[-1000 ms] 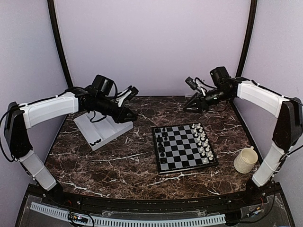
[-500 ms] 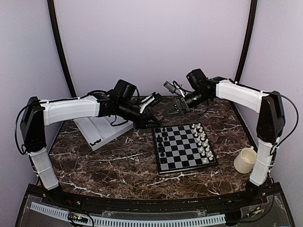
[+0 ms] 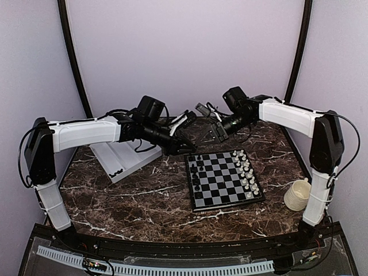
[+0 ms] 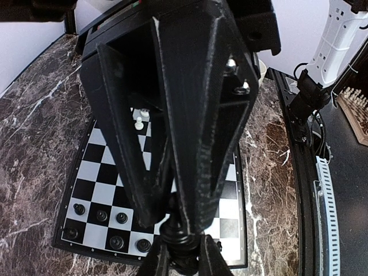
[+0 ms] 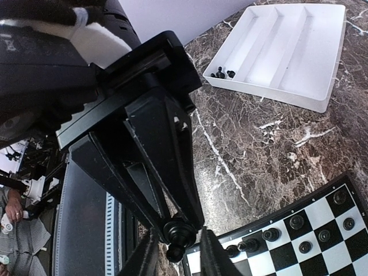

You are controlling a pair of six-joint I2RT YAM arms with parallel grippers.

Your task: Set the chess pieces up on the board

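Starting at my far left: the white tray [image 3: 123, 161] sits on the desk [image 3: 132, 201], with a few black pieces [image 5: 221, 73] huddled in one corner of it. Moving in, my left hand [image 4: 181, 261] is pinched down tight on one black piece [image 5: 179, 234], holding it up in the air just off the board's black side. Meeting it nose to nose, my right hand [image 5: 177, 257] stands about half open, a finger either side of that same piece. Whether they touch it, I can't tell. Below and to the right lies the board [image 3: 221, 179], with black men [image 3: 196, 172] down its left edge and white pieces [image 3: 247, 172] down its right. A cup [image 3: 298, 194] stands beyond, well apart.

Now the feel, as I judge it: this thing is tiny, feather-light, hard smooth plastic. It's stiff and not fragile, but slippery, the sort that squirts out of a pinch or twists in it. I'd take it round the narrow waist, under the head, square on, leaving the base free to stand flat on its square.
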